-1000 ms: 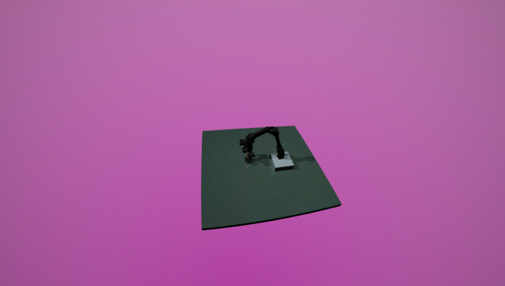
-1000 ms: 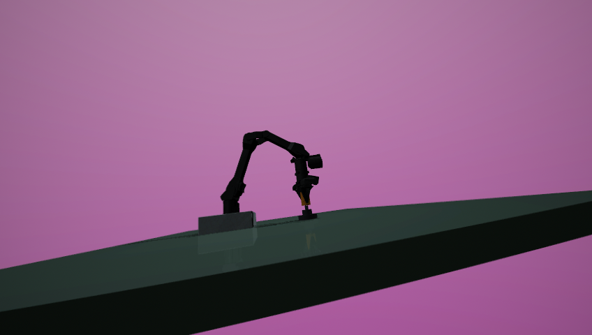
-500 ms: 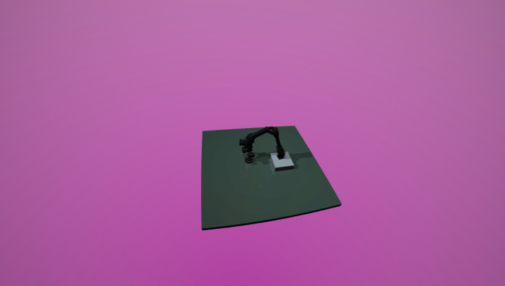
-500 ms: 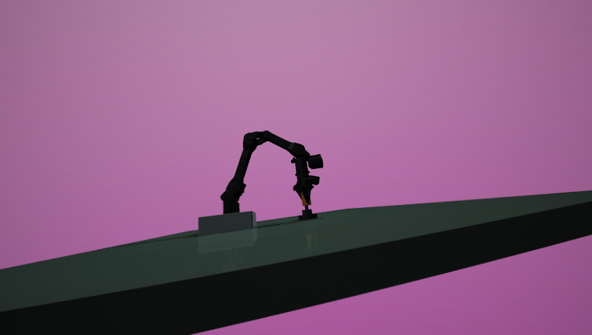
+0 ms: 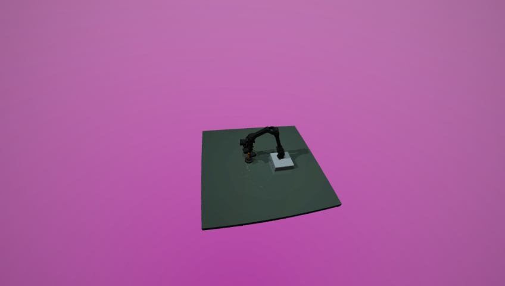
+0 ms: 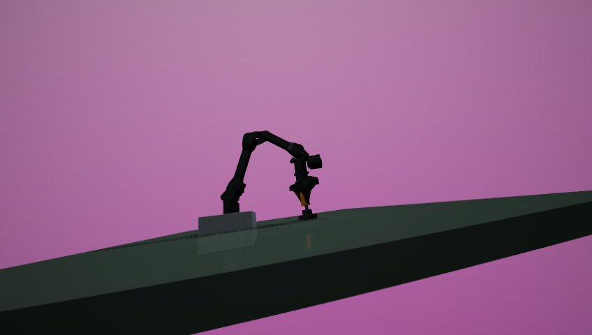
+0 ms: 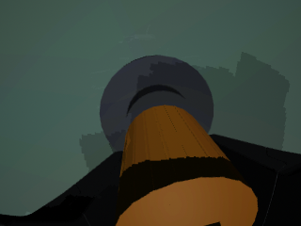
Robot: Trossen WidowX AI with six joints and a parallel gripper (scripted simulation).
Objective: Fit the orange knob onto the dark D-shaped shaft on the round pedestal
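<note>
The orange knob (image 5: 248,155) (image 6: 302,199) (image 7: 165,132) is upright between the fingers. My gripper (image 5: 249,154) (image 6: 304,199) (image 7: 166,152) is shut on it, directly above the round pedestal (image 5: 248,161) (image 6: 307,216) (image 7: 118,96). In the exterior view, a short length of the dark shaft (image 6: 306,207) shows between the knob's lower end and the pedestal. The knob's lower end is at the shaft's top; whether the shaft is slightly inside the hole cannot be told. In the wrist view the knob hides the shaft, and neither flat side shows.
The arm's pale base block (image 5: 282,163) (image 6: 226,224) stands on the dark green table (image 5: 226,198) (image 6: 137,265), to the right of the pedestal in the top view and to the left in the exterior view. The arm arches over the space between them.
</note>
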